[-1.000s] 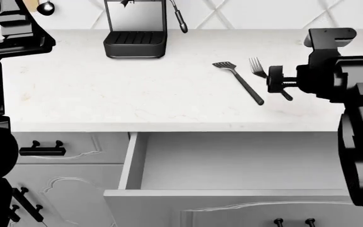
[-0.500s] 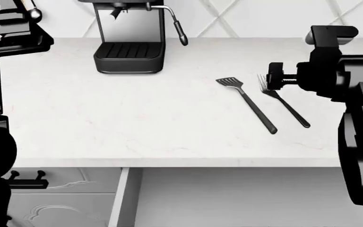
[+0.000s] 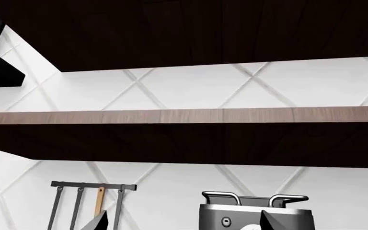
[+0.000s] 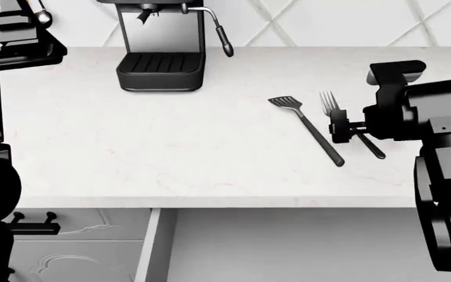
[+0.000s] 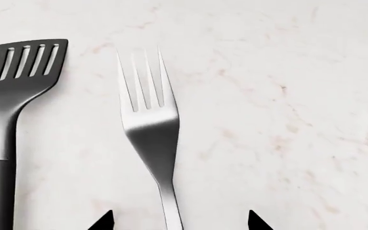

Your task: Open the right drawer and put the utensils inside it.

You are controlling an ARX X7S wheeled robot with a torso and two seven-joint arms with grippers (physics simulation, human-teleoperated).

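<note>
Right end effector (image 5: 178, 219): fingers apart, straddling the fork (image 5: 149, 129) handle, not clamped.
Spatula (image 5: 11, 96): flat on tabletop (image 4: 171, 147), at fork's 9 o'clock.
Left end effector (image 3: 184, 221): fingers apart, empty.

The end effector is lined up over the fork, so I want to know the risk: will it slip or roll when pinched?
The fork looks like smooth metal lying flat on the counter, so probably stiff and somewhat slippery. Its thin handle offers little height, so the right end effector may skid it. Rolling seems unlikely.

A wooden shelf (image 3: 184, 116) crosses the diamond-tiled wall (image 3: 190, 86) above a utensil rail (image 3: 92, 185) and a metal coffee machine.
</note>
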